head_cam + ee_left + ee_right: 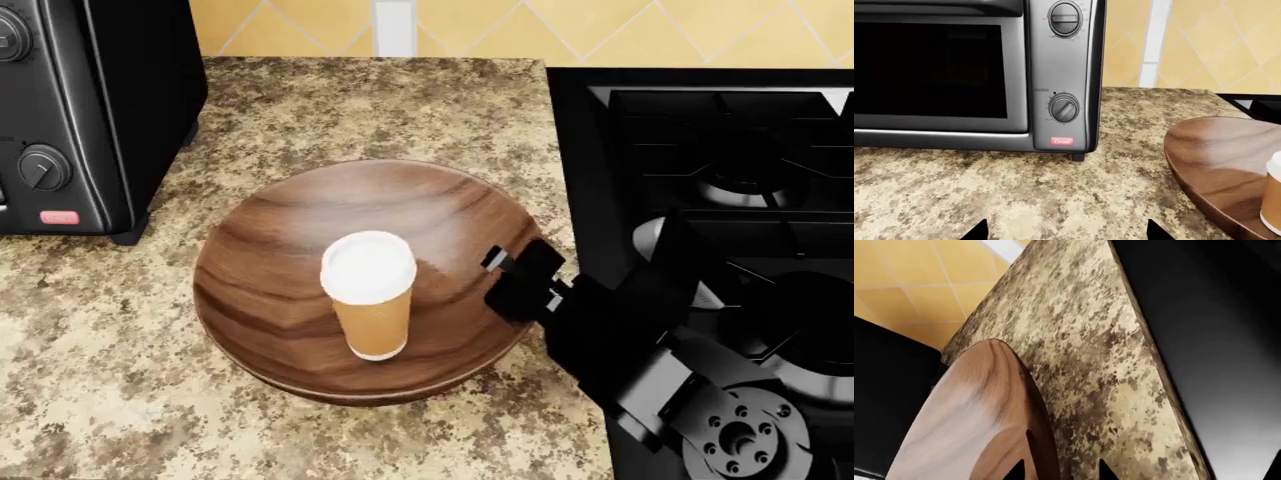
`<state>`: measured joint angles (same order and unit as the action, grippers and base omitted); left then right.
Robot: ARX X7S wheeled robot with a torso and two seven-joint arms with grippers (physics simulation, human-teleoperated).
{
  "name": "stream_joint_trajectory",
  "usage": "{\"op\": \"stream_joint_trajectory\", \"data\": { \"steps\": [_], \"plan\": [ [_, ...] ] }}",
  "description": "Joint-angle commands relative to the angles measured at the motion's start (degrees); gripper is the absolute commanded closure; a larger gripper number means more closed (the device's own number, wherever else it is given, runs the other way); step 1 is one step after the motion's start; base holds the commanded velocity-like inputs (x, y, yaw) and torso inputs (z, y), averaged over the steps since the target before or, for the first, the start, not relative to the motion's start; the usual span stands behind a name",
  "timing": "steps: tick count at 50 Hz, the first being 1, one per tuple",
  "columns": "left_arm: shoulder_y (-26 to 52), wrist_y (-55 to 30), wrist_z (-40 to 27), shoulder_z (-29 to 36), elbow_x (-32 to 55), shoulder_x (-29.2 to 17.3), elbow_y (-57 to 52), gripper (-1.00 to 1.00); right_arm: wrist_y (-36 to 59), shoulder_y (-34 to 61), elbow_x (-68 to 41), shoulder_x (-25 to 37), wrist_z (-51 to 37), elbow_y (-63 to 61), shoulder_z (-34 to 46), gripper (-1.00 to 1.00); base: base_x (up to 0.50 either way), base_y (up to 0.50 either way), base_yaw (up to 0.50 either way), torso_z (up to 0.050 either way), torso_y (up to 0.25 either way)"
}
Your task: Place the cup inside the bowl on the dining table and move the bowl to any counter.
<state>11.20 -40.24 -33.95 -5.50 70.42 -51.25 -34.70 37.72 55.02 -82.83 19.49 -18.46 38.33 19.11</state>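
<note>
Black right gripper (514,275) at the rim of the big, round, dark brown wooden bowl (280,290), one finger on each side, maybe pinching; hard to tell. Small tan paper cup (370,296) standing inside. Bowl resting on the brown speckled counter (80,350), beside the toaster oven (80,110). Looks nearly done; only letting go left. Left gripper (1066,231) spread, holding nothing.

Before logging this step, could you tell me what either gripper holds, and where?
The right gripper straddles the wooden bowl at its rim; the left gripper holds nothing.
</note>
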Motion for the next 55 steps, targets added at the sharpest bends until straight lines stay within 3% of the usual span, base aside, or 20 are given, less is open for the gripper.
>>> {"op": "stream_joint_trajectory", "data": {
  "steps": [1,24,39,44,46,55],
  "plan": [
    [-0.64,0.41,0.58,-0.34,-0.12,-0.09,0.16,-1.0,0.24,-0.39,-0.54,0.1,-1.06,-0.6,0.21,-1.0,0.0,0.0,0.0,0.0,0.0],
    [0.24,0.38,0.56,1.02,-0.84,0.74,0.59,-1.0,1.54,0.11,-2.32,3.1,-5.1,-7.4,-1.22,-1.0,0.0,0.0,0.0,0.0,0.0],
    [5.32,-1.66,-0.72,3.63,0.2,1.29,1.26,-1.0,4.15,1.44,7.94,11.19,-8.17,-26.9,5.9,-1.0,0.0,0.0,0.0,0.0,0.0],
    [3.41,-0.94,0.5,1.86,0.9,0.14,0.88,-1.0,2.18,1.06,11.94,13.69,-7.05,-32.49,7.1,-1.0,0.0,0.0,0.0,0.0,0.0],
    [5.11,-1.41,-0.48,3.47,0.45,1.41,1.0,-1.0,2.08,0.87,12.08,14.65,-7.18,-34.29,6.93,-1.0,0.0,0.0,0.0,0.0,0.0],
    [8.73,-3.73,-2.16,3.22,4.2,-0.61,0.14,-1.0,4.37,1.53,11.3,20.7,-6.81,-45.07,6.64,-1.0,0.0,0.0,0.0,0.0,0.0]
  ]
}}
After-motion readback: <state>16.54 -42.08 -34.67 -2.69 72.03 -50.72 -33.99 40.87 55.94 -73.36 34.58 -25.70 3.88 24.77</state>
